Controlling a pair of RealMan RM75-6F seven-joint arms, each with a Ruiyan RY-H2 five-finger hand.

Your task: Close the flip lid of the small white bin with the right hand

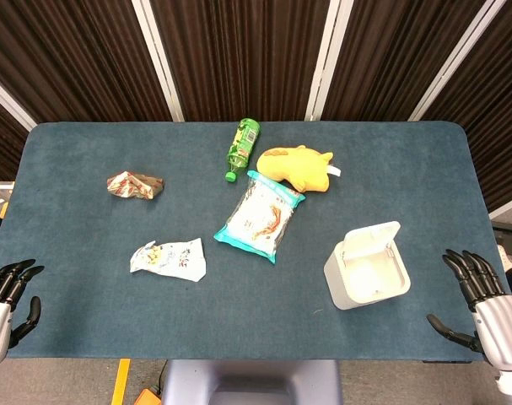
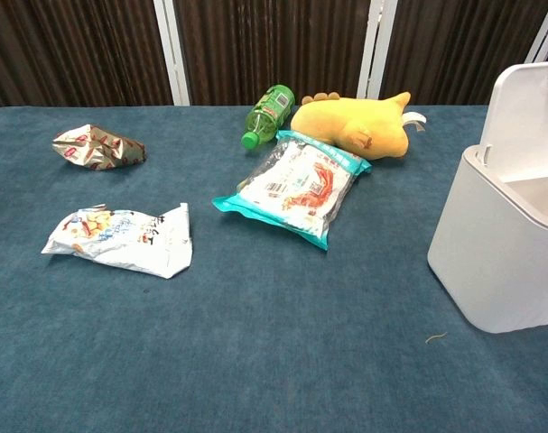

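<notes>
Nothing is done yet, we judge: the small white bin [image 1: 368, 267] near the table's [image 1: 70, 295] right front corner stands with its flip lid [image 1: 373, 239] up, while our right hand [image 1: 483, 299] and left hand [image 1: 7, 295] wait off the front corners, fingers spread and holding nothing.

A white bin [image 1: 367, 267], green bottle [image 1: 242, 148], yellow plush [image 1: 296, 166], teal-edged bag [image 1: 260, 215], white packet [image 1: 169, 257] and red-silver wrapper [image 1: 135, 184] are seen on blue cloth [image 1: 78, 236].

In the chest view, the small white bin [image 2: 499, 244] was cut off by the right edge, its flip lid [image 2: 526, 113] clipped there too. In the head view, the left hand [image 1: 7, 299] and right hand [image 1: 483, 299] were cut off at the lower corners. Print on the packets was too small to read.
</notes>
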